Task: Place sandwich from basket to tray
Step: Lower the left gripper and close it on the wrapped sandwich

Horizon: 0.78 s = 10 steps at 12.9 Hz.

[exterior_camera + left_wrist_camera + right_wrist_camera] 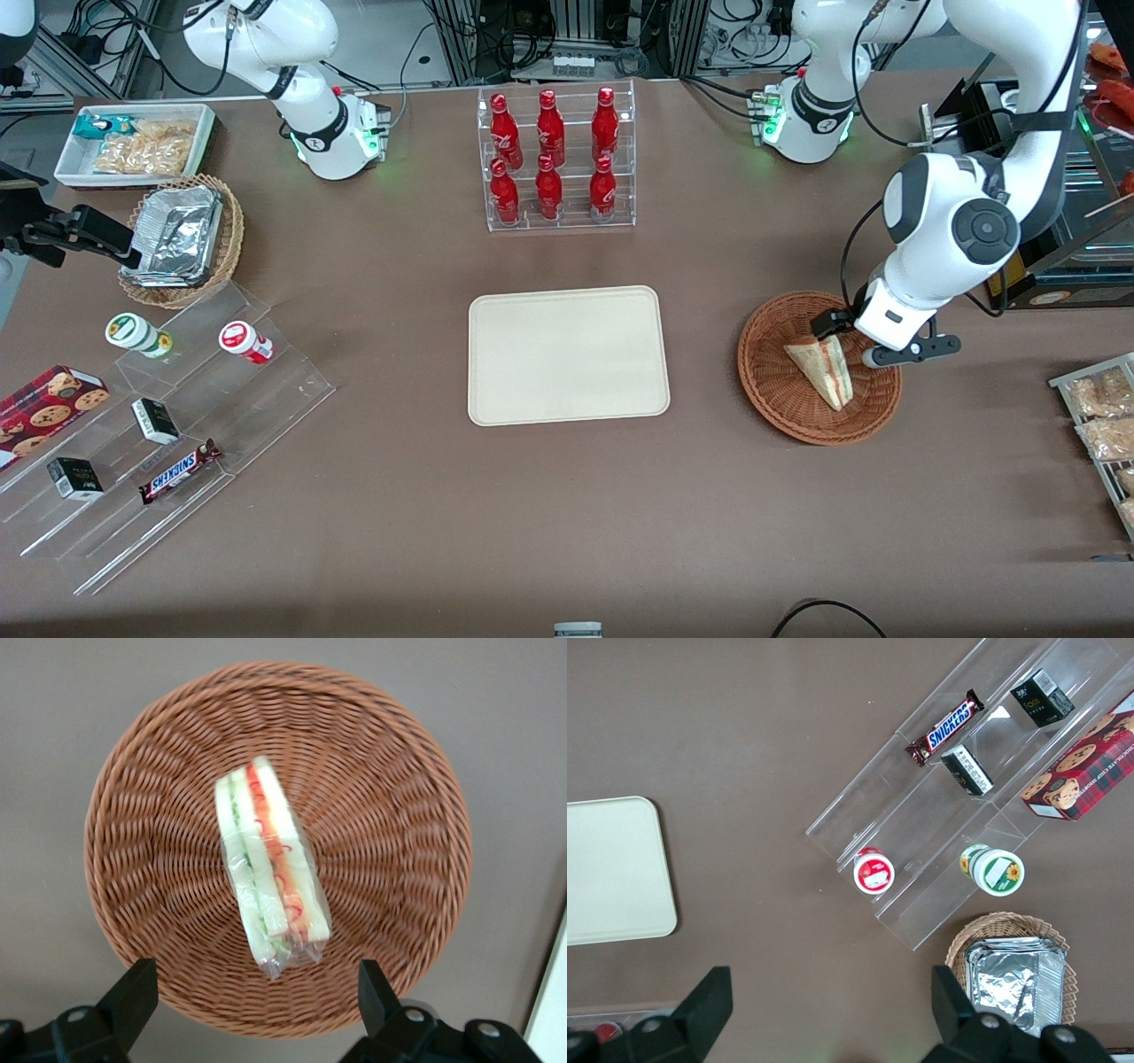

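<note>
Sandwich (pixel 268 870) below open pincer (pixel 257 1005)

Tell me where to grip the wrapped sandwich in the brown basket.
Come from above and pinch the clear-wrapped triangular sandwich across its two flat bread faces, mid-length. It stands on edge in the reddish-brown woven basket, layers facing up. The open pincer hovers above, fingers not yet straddling it.
</note>
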{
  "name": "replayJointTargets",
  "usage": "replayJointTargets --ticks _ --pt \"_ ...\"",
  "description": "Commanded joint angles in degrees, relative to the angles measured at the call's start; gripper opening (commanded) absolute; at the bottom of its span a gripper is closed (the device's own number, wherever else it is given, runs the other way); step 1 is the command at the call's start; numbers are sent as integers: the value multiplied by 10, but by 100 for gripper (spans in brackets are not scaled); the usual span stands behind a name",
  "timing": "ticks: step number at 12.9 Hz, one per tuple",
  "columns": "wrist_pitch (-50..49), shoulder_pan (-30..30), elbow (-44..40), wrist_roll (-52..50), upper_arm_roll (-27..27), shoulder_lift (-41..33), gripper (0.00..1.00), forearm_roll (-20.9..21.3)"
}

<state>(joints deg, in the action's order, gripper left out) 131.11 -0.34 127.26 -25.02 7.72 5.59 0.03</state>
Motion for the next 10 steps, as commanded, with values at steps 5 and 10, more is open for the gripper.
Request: replayJointTargets --ticks 5,10 --pt "81 0 18 -200 3 40 100 -5" --pt "122 0 13 -202 3 86 100 -6"
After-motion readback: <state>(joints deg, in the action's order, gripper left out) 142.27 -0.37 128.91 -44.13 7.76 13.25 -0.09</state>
